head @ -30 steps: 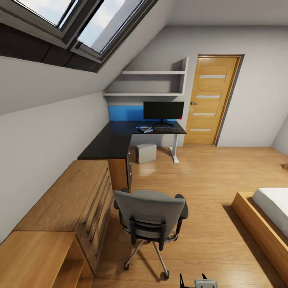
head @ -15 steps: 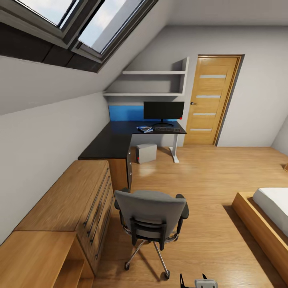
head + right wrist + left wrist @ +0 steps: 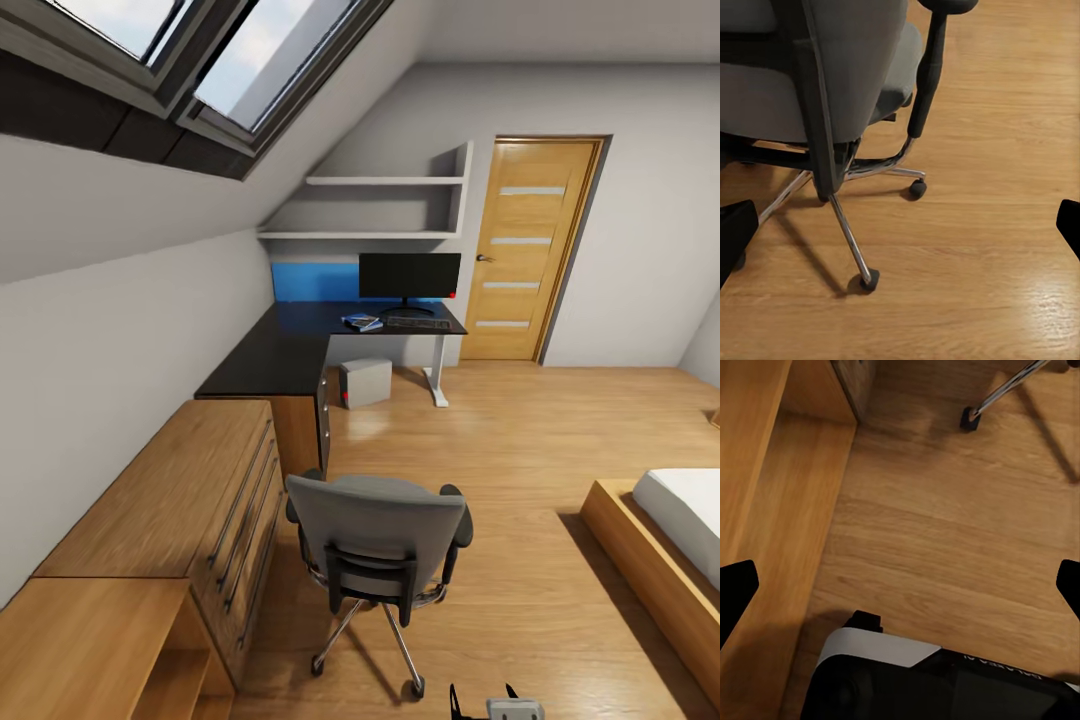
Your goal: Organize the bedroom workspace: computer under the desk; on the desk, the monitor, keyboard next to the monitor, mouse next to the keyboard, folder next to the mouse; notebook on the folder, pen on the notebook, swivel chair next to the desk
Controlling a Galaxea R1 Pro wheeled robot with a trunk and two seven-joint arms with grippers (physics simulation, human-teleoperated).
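the swivel chair [image 3: 378, 545] stands well short of the worktop [image 3: 290, 350], its back toward the camera, beside a light-wood chest [image 3: 190, 500], so moving it next to the worktop is not yet done. far across the room the monitor [image 3: 409, 276] is upright on the worktop with the keyboard [image 3: 417, 323] just before its base, and a grey computer box [image 3: 364, 382] sits on the floor under the worktop, so those parts look settled. a blue flat item [image 3: 362, 322] lies just beside the keyboard; whether it is folder or notebook is too small to tell, and mouse and pen cannot be made out. in the wrist views the left jaws [image 3: 900, 585] and right jaws [image 3: 900, 225] are spread wide with nothing between them, above the wood floor [image 3: 520, 440] near the chair's casters
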